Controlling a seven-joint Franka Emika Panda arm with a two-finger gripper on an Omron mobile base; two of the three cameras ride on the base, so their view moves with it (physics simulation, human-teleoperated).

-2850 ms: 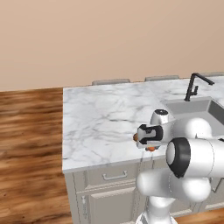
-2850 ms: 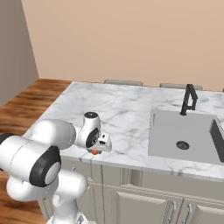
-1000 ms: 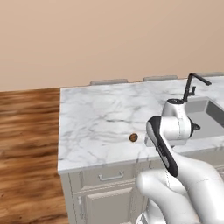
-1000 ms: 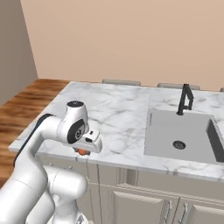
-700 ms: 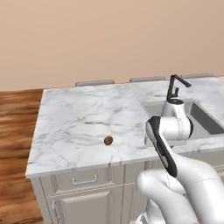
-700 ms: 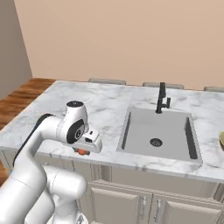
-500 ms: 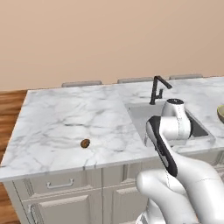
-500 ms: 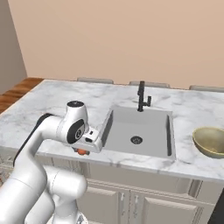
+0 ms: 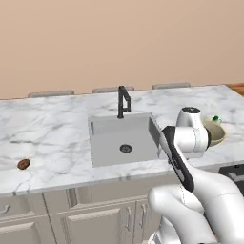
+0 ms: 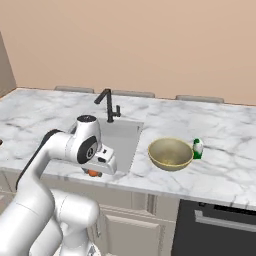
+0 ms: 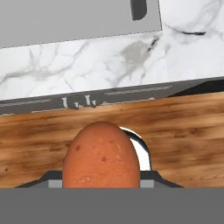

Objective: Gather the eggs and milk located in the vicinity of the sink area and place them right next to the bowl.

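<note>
Gripper: your two-finger gripper point(image 10: 93, 172) is hanging at the front edge of the white marble counter point(image 10: 220, 175), left of the bowl, and is pinching the speckled orange-red oval egg point(image 11: 101, 158) between its jaws.
Held egg, axis: in the hand view the egg's long axis is running up the picture, blunt end nearest the camera and narrower end pointing away, toward the wooden floor point(image 11: 183, 131) below the counter edge.
Held egg, visibility: in the right base view you are seeing just a small orange patch under the white hand; its lower part is hidden by the grey gripper band in the hand view.
Brown egg: the small brown oval egg point(image 9: 23, 164) is lying on the counter far to the left of the sink, its long axis roughly level across the left base view.
Milk: the small pale bottle with a green cap point(image 10: 198, 148) is standing upright just beside the bowl's right side; whether they are touching is hard to tell.
Bowl: the wide round tan-yellow bowl point(image 10: 170, 154) is sitting right of the sink; in the left base view the arm is hiding part of it.
Sink: the grey rectangular recessed basin point(image 9: 123, 137) with the black angular faucet point(image 9: 123, 101) is lying mid-counter.
</note>
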